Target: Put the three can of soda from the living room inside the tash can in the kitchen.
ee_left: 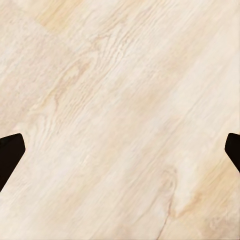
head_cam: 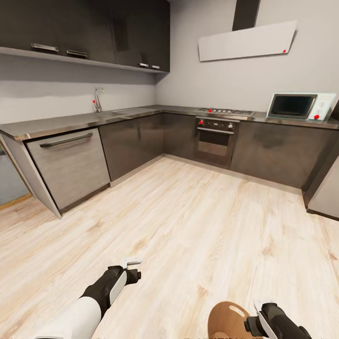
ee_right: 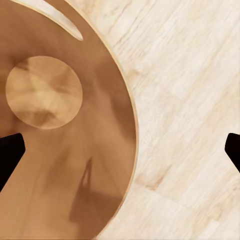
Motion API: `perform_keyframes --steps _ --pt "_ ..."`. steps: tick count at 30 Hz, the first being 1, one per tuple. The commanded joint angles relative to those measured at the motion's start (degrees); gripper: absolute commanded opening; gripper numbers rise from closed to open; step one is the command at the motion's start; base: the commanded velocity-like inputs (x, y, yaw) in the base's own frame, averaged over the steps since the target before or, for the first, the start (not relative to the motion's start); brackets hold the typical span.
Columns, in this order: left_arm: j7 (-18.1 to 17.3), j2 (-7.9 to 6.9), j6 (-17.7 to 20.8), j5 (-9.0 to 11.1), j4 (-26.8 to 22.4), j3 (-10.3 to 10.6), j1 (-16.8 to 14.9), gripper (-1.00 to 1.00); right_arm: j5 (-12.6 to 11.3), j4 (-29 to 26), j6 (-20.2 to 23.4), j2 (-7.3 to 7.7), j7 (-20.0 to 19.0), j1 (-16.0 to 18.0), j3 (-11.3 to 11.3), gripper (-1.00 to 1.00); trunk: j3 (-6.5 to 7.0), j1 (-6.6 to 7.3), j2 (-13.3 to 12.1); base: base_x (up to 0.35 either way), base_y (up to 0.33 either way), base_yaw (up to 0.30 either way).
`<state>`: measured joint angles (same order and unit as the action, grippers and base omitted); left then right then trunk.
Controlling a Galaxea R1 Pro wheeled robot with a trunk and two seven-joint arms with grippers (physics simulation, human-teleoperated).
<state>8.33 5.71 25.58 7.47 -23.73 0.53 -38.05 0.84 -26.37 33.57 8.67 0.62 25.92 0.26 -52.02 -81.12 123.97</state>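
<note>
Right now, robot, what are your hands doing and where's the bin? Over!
Left gripper open, empty, over bare wood floor. Right gripper open beside the trash can, whose wooden inside looks empty. No soda cans sighted. Nothing in the way.

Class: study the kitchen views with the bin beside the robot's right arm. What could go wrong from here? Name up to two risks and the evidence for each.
1. The trash can looks empty inside and both grippers seem to hold nothing, so no soda can is ready to drop.
2. The right gripper hangs over the bin's rim; lowering it could knock the bin on the wood floor.
</note>
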Motion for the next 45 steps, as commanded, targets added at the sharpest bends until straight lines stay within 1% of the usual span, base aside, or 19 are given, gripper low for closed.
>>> perform_keyframes --steps 1,5,10,14,18,23,30,38,45 --pt "0.00 0.00 0.00 0.00 0.00 0.00 0.00 1.00 0.01 0.02 0.00 0.04 0.00 0.00 0.00 1.00 -0.18 -0.23 0.42 0.000 0.000 0.000" --pt "-0.05 0.00 0.00 0.00 0.00 0.00 0.00 1.00 -0.03 0.07 0.00 0.36 0.00 0.00 0.00 1.00 -0.90 -1.10 2.02 0.000 0.000 0.000" --pt "-0.06 0.00 0.00 0.00 0.00 0.00 0.00 1.00 -0.04 0.08 0.00 1.14 0.00 0.00 -0.02 1.00 -1.80 -2.20 4.03 0.000 0.000 0.000" --pt "-0.07 0.00 0.00 0.00 0.00 0.00 0.00 1.00 -0.05 0.09 0.00 1.34 0.00 0.01 -0.01 1.00 -2.52 -3.08 5.63 0.000 0.000 0.000" --pt "-0.07 0.00 0.00 0.00 0.00 0.00 0.00 1.00 -0.03 0.66 -0.19 1.29 0.00 0.01 0.03 1.00 -2.52 -3.08 5.63 0.000 0.000 0.000" --pt "-0.07 0.00 0.00 0.00 0.00 0.00 0.00 1.00 -0.03 1.42 -1.64 1.00 0.00 0.01 0.07 1.00 -2.52 -3.08 5.63 0.000 0.000 0.000" --pt "-0.07 0.00 0.00 0.00 0.00 0.00 0.00 1.00 0.01 2.24 -2.43 0.84 0.00 0.01 0.09 1.00 -3.77 -4.62 8.44 0.000 0.000 0.000" --pt "-0.07 0.00 0.00 0.00 0.00 0.00 0.00 1.00 0.04 2.36 -2.54 0.90 0.00 0.04 0.09 1.00 -3.77 -4.62 8.44 0.000 0.000 0.000" --pt "-0.07 0.02 -0.04 0.00 0.00 0.00 0.00 1.00 0.01 2.38 -2.56 1.13 0.00 0.03 0.09 1.00 -5.03 -6.16 11.25 0.000 0.000 0.000"
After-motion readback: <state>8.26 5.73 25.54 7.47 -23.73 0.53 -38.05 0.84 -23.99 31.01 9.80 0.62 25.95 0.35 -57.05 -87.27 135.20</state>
